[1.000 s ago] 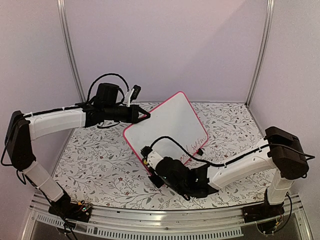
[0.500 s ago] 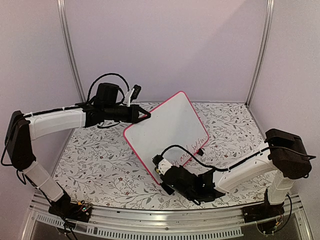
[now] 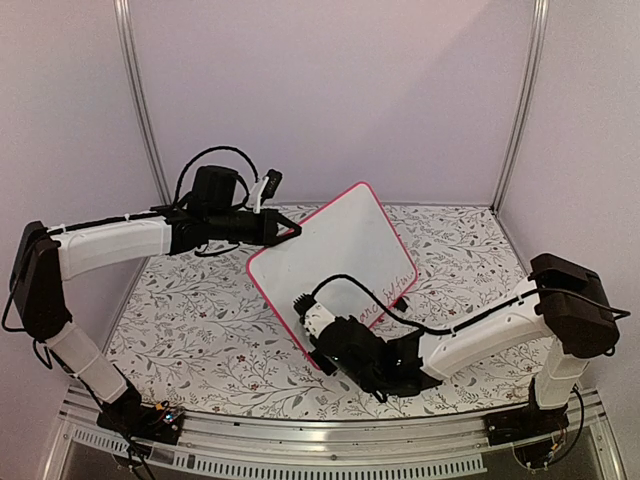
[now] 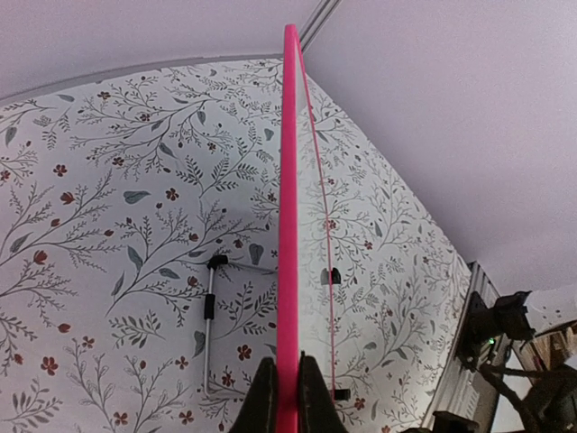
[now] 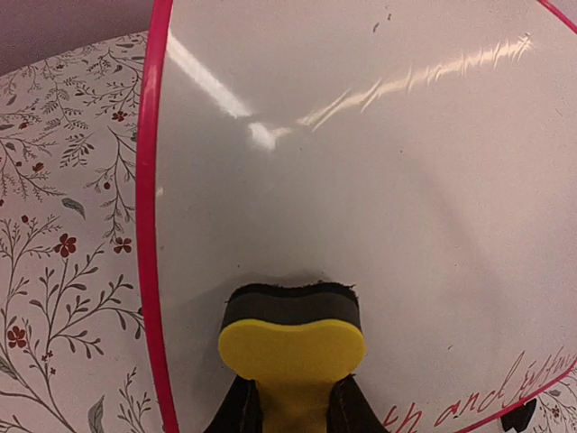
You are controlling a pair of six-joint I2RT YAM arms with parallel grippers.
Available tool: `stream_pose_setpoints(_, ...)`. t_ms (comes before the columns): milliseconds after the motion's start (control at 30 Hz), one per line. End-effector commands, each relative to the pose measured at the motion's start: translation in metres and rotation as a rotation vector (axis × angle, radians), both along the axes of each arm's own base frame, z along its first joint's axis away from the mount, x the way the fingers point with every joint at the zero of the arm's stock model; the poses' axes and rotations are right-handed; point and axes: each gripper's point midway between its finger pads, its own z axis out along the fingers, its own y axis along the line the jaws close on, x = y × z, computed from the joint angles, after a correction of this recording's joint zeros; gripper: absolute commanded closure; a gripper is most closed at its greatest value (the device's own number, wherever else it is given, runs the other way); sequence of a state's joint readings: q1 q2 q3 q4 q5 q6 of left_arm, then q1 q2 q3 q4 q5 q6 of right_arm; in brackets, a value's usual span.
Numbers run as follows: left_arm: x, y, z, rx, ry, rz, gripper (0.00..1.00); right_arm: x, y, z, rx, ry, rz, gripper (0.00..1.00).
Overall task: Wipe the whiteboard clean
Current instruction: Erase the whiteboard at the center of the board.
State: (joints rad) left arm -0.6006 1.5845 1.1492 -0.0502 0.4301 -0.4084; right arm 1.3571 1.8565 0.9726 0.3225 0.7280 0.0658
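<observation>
Tilted up over flowered tabletop [image 3: 200,310]: whiteboard [image 3: 335,255], pink edge pinched in left claw [image 4: 287,397]. Clamped in right claw [image 5: 293,410]: yellow eraser [image 5: 291,347], dark pad pressed on board's lower face, near red writing [image 5: 469,401].

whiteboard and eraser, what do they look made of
Whiteboard: smooth glossy white face, probably coated or plastic laminate, given the sharp light streaks. Its frame: pink-red, even sheen, likely plastic. Eraser: matte yellow body, foam or plastic, hard to tell; its dark pad looks fuzzy, likely felt.
</observation>
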Motion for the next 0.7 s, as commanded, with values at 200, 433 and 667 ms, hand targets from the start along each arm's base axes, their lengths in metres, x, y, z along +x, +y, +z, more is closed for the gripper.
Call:
stream_pose_setpoints(200, -0.012, 0.001, -0.047, 0.102, 0.086, -0.024, 1.0, -0.011, -0.038, -0.047, -0.005, 0.101, -0.034, 0.86)
stream_pose_setpoints(433, -0.012, 0.001, -0.048, 0.102, 0.09, -0.022, 1.0, -0.011, -0.037, -0.042, 0.046, 0.119, -0.039, 0.85)
stream_pose_setpoints(667, -0.012, 0.002, -0.048, 0.106, 0.086, -0.02, 1.0, 0.02, -0.022, -0.005, 0.122, 0.057, -0.055, 0.85)
